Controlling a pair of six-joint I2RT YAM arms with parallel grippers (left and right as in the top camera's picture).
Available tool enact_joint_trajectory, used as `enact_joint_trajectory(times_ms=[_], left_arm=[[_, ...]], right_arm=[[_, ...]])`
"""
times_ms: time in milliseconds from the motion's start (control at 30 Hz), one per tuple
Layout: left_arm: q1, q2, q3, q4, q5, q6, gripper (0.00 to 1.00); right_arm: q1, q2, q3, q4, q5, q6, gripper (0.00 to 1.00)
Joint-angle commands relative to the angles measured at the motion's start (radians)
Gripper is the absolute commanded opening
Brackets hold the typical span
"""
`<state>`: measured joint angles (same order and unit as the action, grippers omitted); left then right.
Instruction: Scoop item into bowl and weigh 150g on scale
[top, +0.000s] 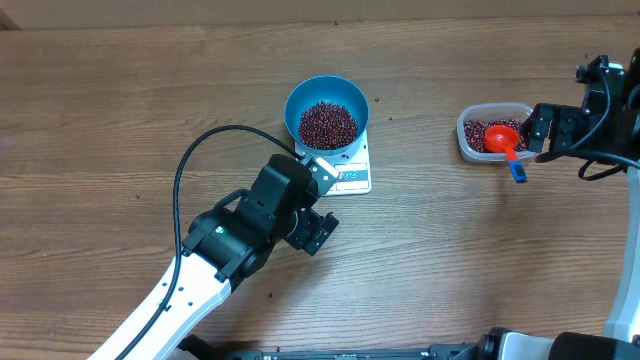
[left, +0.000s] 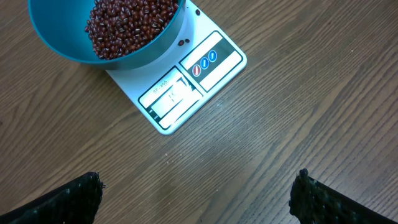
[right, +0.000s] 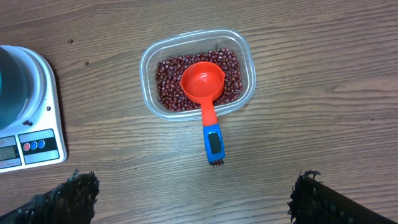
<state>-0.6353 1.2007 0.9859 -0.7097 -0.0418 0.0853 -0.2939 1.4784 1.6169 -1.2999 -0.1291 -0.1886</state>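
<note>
- Tabletop (top: 100, 120): wood, its far edge showing in the overhead view.
- Left gripper (left: 198, 180): spread wide, empty, near the scale's display end; its body and arm show in the overhead view.
- Right gripper (right: 196, 180): spread, empty, near the tub (right: 147, 68).
- Bowl (top: 293, 108): sits on the scale (left: 199, 81), hiding most of it; display digits unreadable.
- Scoop (right: 203, 81): rests in the tub, handle over the rim.
- Beans (top: 328, 124): heaped in the bowl; more in the tub.

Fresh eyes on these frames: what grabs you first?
The blue bowl of maroon beans, sitting on the white scale mid-table. Off to its right, a clear tub of more beans with a red scoop lying in it, blue handle poking over the rim. The left gripper by the scale and right gripper by the tub are both open and empty.
</note>
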Motion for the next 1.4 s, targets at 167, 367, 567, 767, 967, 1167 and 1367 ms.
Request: enact_joint_trajectory(times_ms=[167, 367, 567, 767, 967, 1167, 1367], left_arm=[[0.001, 0.008, -0.002, 0.003, -0.007, 0.012, 0.99], [0.001, 0.008, -0.002, 0.003, -0.007, 0.012, 1.00], [0.001, 0.008, -0.002, -0.002, -0.014, 0.013, 0.99], [0.003, -0.011, -0.002, -0.076, -0.021, 0.018, 0.99], [0.036, -0.095, -0.002, -0.184, -0.021, 0.027, 0.99], [0.106, -0.214, -0.002, -0.222, -0.016, 0.027, 0.99], [0.163, -0.324, -0.002, -0.219, -0.016, 0.026, 0.99]], right_arm=[[-0.001, -0.003, 0.021, 0.004, 0.005, -0.007, 1.00], [-0.001, -0.003, 0.021, 0.004, 0.005, -0.007, 1.00], [-0.001, -0.003, 0.021, 0.004, 0.005, -0.007, 1.00], [-0.001, -0.003, 0.021, 0.004, 0.005, -0.007, 1.00], [-0.001, -0.003, 0.021, 0.004, 0.005, -0.007, 1.00], [-0.001, -0.003, 0.021, 0.004, 0.005, -0.007, 1.00], [-0.001, -0.003, 0.021, 0.004, 0.005, -0.007, 1.00]])
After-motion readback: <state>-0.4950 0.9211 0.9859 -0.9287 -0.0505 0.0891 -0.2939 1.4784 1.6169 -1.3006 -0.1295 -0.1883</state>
